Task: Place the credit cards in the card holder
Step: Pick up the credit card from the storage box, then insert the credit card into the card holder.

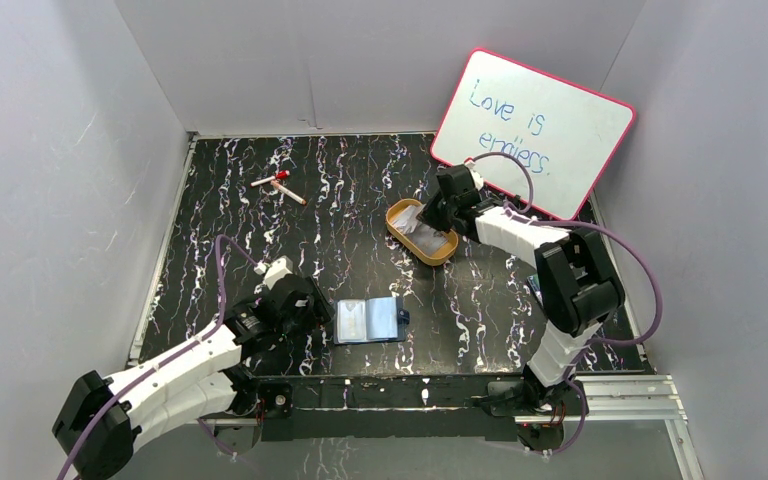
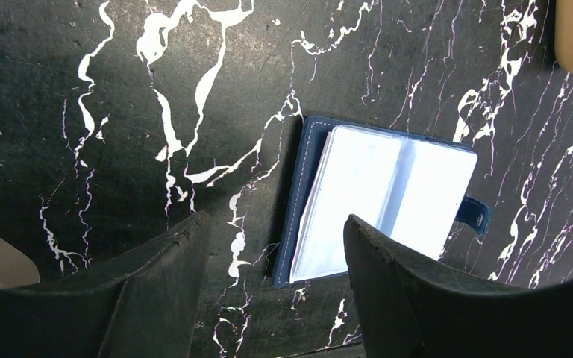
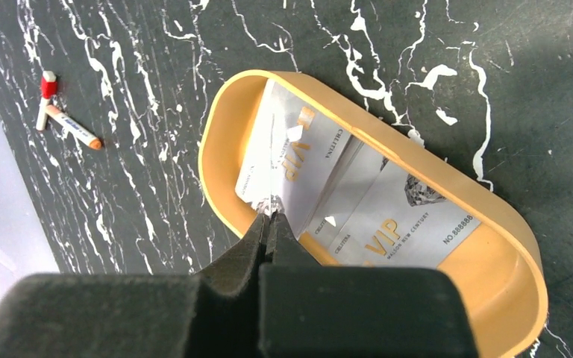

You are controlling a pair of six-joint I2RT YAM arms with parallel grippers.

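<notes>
The navy card holder [image 1: 369, 320] lies open on the table near the front, pale pockets up; it also shows in the left wrist view [image 2: 384, 195]. My left gripper [image 1: 312, 302] is open and empty, just left of the holder [image 2: 272, 261]. Silver VIP credit cards [image 3: 388, 227] lie in the oval orange tin [image 3: 224, 142], which sits near the middle of the table. My right gripper [image 3: 270, 216] is over the tin, shut on the edge of one credit card [image 3: 283, 160] that stands tilted up.
Two marker pens [image 1: 278, 186] lie at the back left of the table; they also show in the right wrist view [image 3: 67, 123]. A pink-framed whiteboard [image 1: 532, 130] leans on the back right wall. Grey walls enclose the table.
</notes>
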